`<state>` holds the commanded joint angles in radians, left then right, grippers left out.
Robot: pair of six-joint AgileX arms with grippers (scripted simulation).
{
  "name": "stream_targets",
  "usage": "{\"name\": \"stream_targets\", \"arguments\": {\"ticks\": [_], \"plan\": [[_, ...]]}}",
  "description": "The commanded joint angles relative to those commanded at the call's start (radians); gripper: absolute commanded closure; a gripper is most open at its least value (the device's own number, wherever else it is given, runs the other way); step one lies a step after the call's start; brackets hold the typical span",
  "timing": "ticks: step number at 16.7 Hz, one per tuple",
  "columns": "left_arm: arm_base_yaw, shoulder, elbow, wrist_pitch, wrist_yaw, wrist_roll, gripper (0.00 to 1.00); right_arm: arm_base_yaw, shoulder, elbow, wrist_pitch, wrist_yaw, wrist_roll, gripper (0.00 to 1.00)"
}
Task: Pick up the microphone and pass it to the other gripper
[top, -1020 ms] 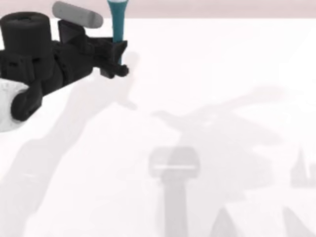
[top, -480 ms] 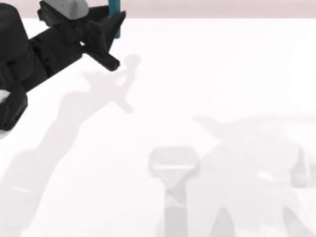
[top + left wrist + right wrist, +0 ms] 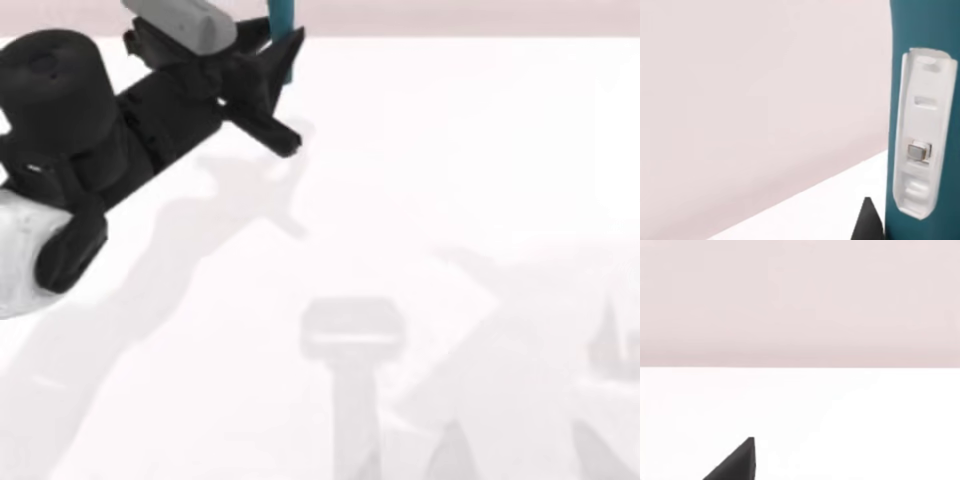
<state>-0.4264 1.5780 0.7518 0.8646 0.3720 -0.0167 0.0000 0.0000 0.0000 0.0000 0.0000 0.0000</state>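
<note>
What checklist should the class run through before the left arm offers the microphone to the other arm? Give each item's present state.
1. Microphone gripped by the left gripper: ok, its teal handle sits between the fingers.
2. Microphone lifted off the table: ok.
3. Switch strip undamaged: ok, it shows whole in the left wrist view.
4. Microphone head free for a grasp: cannot tell, it is out of view.
5. Right gripper open and ready: cannot tell, only one fingertip shows.
6. Right gripper near the microphone: not ok, its wrist view shows no microphone.
</note>
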Motion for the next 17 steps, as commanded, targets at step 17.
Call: {"name": "stream_targets", "arguments": {"ticks": [17], "plan": [[-0.2, 0.0, -0.04, 0.115, -0.217, -0.051, 1.0, 0.0, 0.0, 0.0, 0.0, 0.0, 0.0, 0.0]]}}
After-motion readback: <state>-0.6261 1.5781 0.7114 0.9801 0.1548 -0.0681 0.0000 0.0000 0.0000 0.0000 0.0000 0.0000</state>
